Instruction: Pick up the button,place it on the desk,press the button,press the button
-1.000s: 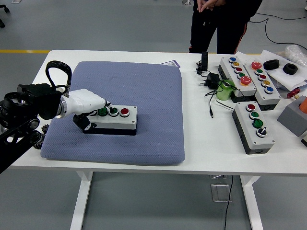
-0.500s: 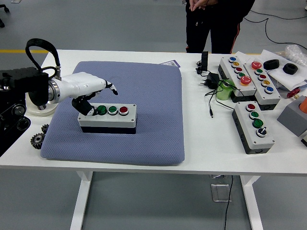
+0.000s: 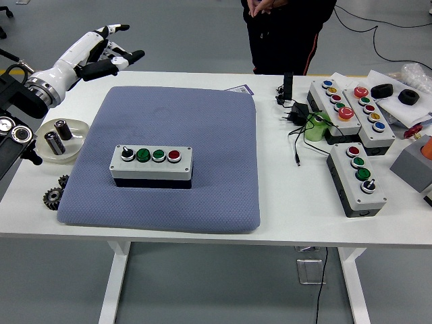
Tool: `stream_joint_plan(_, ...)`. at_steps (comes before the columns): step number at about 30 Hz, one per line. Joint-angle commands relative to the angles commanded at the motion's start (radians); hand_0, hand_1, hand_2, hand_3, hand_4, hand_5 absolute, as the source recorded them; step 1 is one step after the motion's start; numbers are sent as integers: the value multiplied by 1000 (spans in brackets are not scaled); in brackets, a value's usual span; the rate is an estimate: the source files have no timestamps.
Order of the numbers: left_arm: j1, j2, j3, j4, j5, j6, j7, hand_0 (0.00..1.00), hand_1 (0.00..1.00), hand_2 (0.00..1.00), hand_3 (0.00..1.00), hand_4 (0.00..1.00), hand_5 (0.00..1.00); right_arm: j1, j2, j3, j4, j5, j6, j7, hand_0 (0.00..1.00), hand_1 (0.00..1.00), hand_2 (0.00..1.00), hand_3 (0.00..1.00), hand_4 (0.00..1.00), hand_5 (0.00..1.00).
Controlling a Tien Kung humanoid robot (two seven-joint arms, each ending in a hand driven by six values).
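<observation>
Looks like a robotics lab or test workshop: grey floor with yellow tape [image 3: 13, 70] running along it, cables [image 3: 378, 30] trailing around, spare button boxes [image 3: 356, 177] and gears [image 3: 52, 197] sitting on the white table [image 3: 290, 202].

Lighting was bright and even from overhead, soft shadows under the table [image 3: 283, 233], everything pretty sharp.
</observation>
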Motion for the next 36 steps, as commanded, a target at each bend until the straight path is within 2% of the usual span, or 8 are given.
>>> stream_joint_plan(5, 15, -9, -23, 88, -214, -35, -35, 846, 886, 946, 998, 829, 944, 0, 0, 2, 0, -2, 0, 0, 797, 777, 771, 616, 253, 189)
stream_joint_plan(6, 19, -10, -25, 105, -254, -34, -43, 865, 895, 953, 998, 813, 998, 0, 0, 3, 0, -3, 0, 0, 797, 777, 771, 616, 253, 188)
stream_joint_plan(11, 33, -15, -34, 152, -468, -18, -69, 865, 895, 953, 998, 813, 998, 0, 1, 8, 0, -8, 0, 0, 797, 777, 771, 616, 253, 188)
stream_joint_plan(14, 38, -17, -38, 165, -556, -19, -67, 873, 900, 954, 995, 800, 998, 0, 1, 13, 0, -12, 0, -1, 797, 777, 770, 617, 252, 189)
stream_joint_plan(36, 57, -22, -71, 160, -560, -31, -79, 887, 909, 952, 992, 805, 998, -2, 4, 46, 0, -42, 0, -5, 797, 776, 770, 616, 252, 188)
